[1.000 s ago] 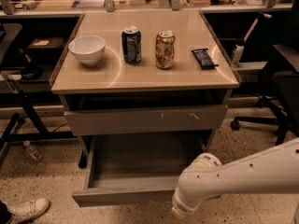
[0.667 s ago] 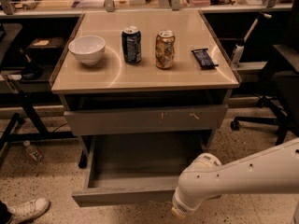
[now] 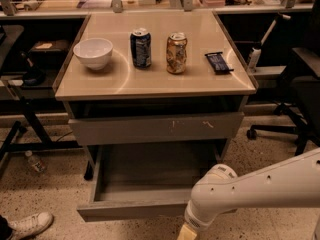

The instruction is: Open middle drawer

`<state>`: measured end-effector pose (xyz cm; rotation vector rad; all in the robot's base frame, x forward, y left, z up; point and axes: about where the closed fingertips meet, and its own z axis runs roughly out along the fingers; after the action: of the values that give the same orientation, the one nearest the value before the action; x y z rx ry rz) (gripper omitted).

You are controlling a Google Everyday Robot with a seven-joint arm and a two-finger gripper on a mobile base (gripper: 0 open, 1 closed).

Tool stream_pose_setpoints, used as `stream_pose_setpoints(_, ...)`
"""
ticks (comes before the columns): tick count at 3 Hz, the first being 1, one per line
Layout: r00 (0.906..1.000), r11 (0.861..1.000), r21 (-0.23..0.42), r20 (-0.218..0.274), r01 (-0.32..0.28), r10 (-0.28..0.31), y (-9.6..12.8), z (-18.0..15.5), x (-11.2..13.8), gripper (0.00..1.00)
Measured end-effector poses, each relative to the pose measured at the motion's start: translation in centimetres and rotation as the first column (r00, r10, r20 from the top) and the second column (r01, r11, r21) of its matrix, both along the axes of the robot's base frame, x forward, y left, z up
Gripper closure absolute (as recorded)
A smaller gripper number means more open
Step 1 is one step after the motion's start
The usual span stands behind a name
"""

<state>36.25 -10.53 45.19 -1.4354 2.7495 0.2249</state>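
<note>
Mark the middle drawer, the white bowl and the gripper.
middle drawer (image 3: 131, 210), camera view, on its pulled-out grey front panel.
white bowl (image 3: 93, 54), camera view, on its outer side wall.
gripper (image 3: 187, 232), camera view, on its tan part at the bottom edge, in front of the drawer's right end.

1. No text, brand, number or sign can be read anywhere in the frame.
2. Printed patterns are seen on the blue can and the gold can, at upper centre of the frame, but no letters can be made out.
3. The dark wrapper, to the right of the cans, is not legible.
4. The gripper is cut off by the bottom edge, right of centre; nothing legible is shown on it.
</note>
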Motion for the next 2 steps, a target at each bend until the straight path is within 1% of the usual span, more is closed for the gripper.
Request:
stream_pose_setpoints(1, 1.0000, 1.000, 0.000, 0.000, 0.000, 0.000, 0.00, 0.00, 0.00, 0.00)
stream_pose_setpoints(2, 0.9999, 1.000, -0.014, 0.008, 0.006, -0.006, 0.01, 0.19, 0.25, 0.00)
